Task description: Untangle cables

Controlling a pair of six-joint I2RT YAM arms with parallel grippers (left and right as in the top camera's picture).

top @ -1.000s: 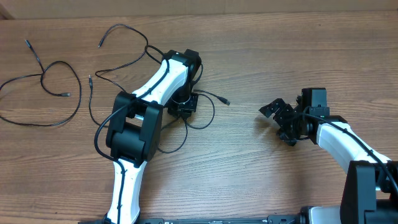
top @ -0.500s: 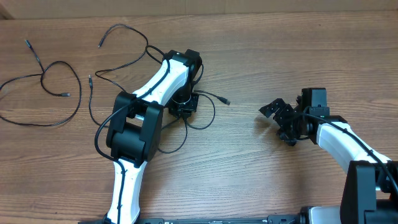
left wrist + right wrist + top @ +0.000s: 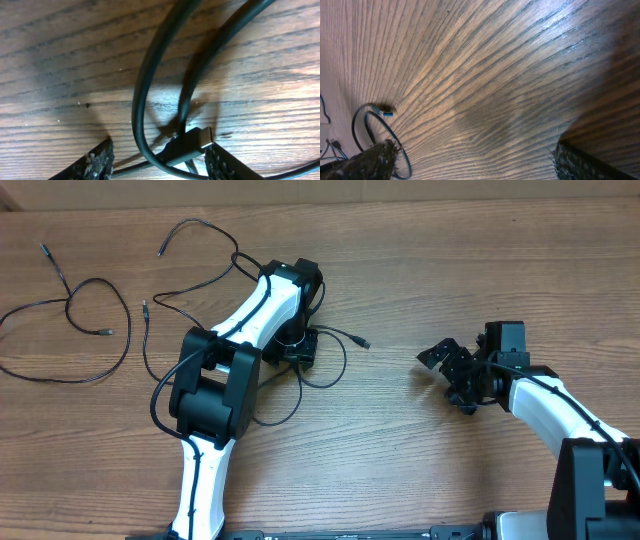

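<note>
Left tool widened, loose around cables, plug lying crosswise between its fingers, right tool wide open

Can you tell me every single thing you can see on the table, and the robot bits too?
cables: three as far as I can tell, thin and black; one looped alone at the far left, the others crossing around the left arm
plug: one seen close up, black with a metal tip, lying on the wood between the left gripper's fingers
table: one, brown wood, under everything
left arm: one, white and black, middle-left
right arm: one, white and black, at the right
left gripper: black, open over the plug
right gripper: black, open, empty
</note>
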